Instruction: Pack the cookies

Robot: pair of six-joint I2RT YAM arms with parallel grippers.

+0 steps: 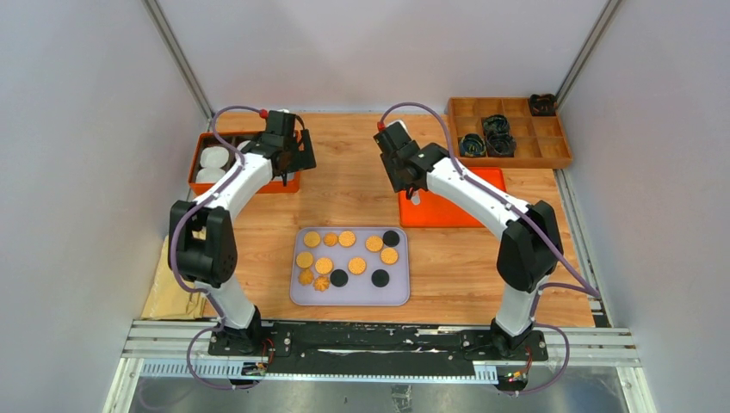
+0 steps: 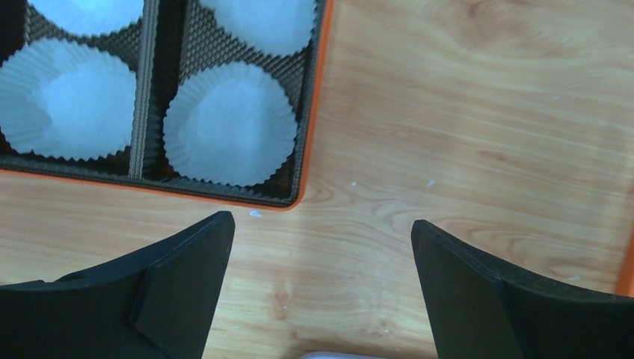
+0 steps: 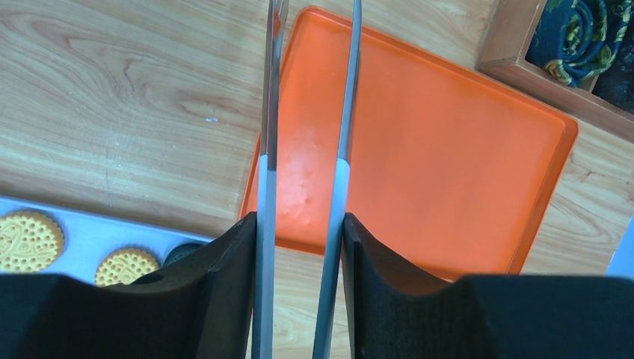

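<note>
The cookies [image 1: 349,258] lie on a purple tray [image 1: 361,295] in the near middle of the tabletop [image 1: 353,185]. The left end effector [image 2: 321,224] has its fingers wide apart with nothing between them. It is just beside the orange box [image 2: 312,112] of white paper cups [image 2: 230,123] at the far left. The right end effector [image 3: 299,218] is clamped on metal tongs [image 3: 342,134], above the orange tray [image 3: 448,149].

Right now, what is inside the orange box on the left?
White paper cups lie inside the orange box; four show in the left wrist view. From above, the left arm covers part of it, hiding the total.
</note>
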